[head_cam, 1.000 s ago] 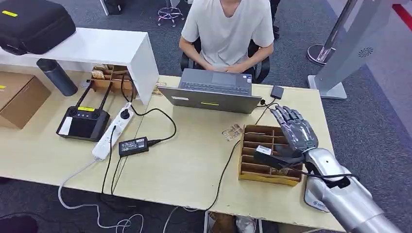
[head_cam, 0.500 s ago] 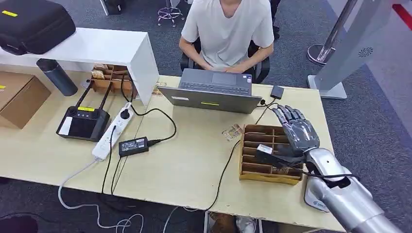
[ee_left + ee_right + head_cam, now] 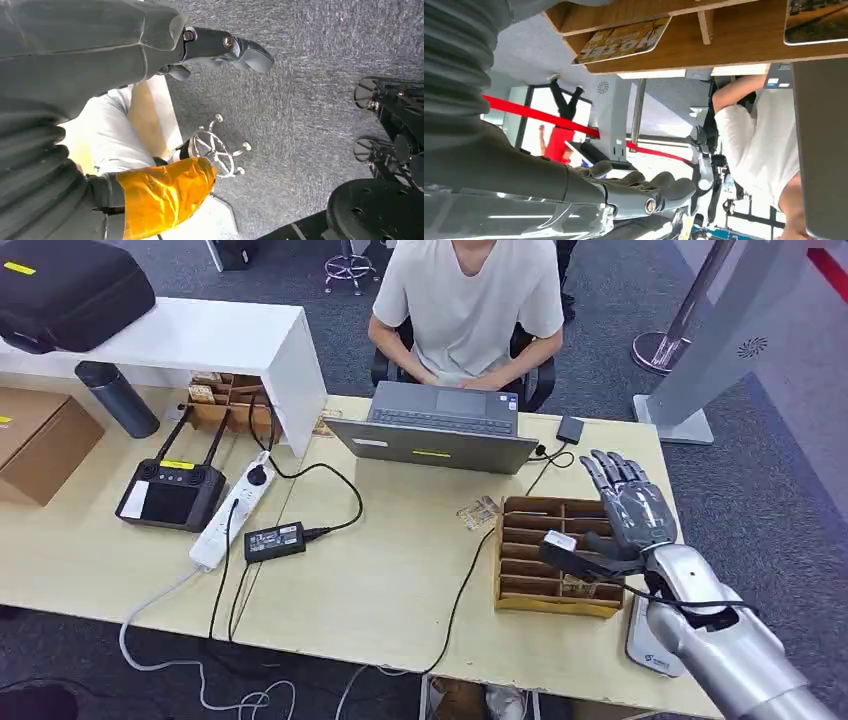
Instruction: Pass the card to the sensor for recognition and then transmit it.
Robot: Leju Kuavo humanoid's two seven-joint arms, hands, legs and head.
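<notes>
The right hand [image 3: 628, 515] is hovering over the far right part of a cardboard organizer [image 3: 520, 552] that is sitting on the right end of a pale wooden table [image 3: 390, 580]. Its fingers are stretching out and apart, pointing away from the robot, and its thumb is sticking out toward the left over the compartments; it is gripping nothing. In the right wrist view, one card [image 3: 624, 40] is lying tilted in a compartment of the organizer, and a second card [image 3: 816, 22] is lying in another compartment. On the table just left of the organizer, another small card [image 3: 478, 511] is lying flat. A person in a white shirt [image 3: 468, 300] is sitting at the far side of the table behind an open laptop [image 3: 437, 430]. The left hand [image 3: 220, 47] is hanging above grey carpet, its fingers stretched out, open. A power strip [image 3: 232, 510] is lying further left.
</notes>
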